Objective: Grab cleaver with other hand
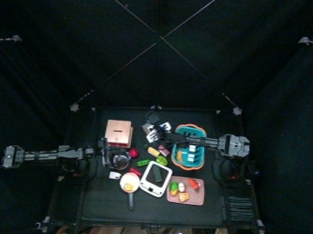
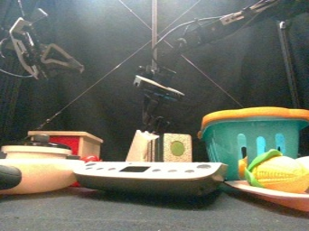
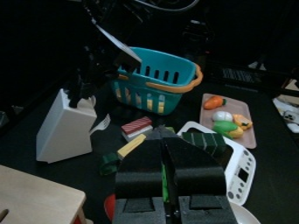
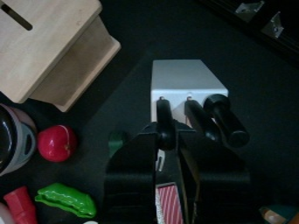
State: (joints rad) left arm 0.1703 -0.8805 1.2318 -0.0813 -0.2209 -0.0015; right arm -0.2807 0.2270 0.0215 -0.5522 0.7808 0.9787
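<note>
The cleaver (image 3: 117, 41) is still in its slot in the white knife block (image 3: 65, 127), with my right gripper (image 3: 93, 66) shut on it. In the front view the cleaver (image 2: 157, 87) shows behind the table's middle, under the right gripper (image 2: 154, 77). Looking straight down in the right wrist view, the right gripper (image 4: 167, 144) is at the handle of the cleaver (image 4: 170, 194) in the block (image 4: 187, 79), which has dark knife handles in its slots. My left gripper (image 3: 170, 166) stands apart from the cleaver, its jaws together on nothing. It is high at the left in the front view (image 2: 31, 41).
A teal basket (image 3: 163, 74) stands to the right of the block, and a pink board with toy food (image 3: 228, 118) lies beside it. A white kitchen scale (image 2: 145, 173) is at the front. A wooden box (image 4: 47, 44), a red ball (image 4: 56, 142) and a pot (image 2: 36, 167) are on the left side.
</note>
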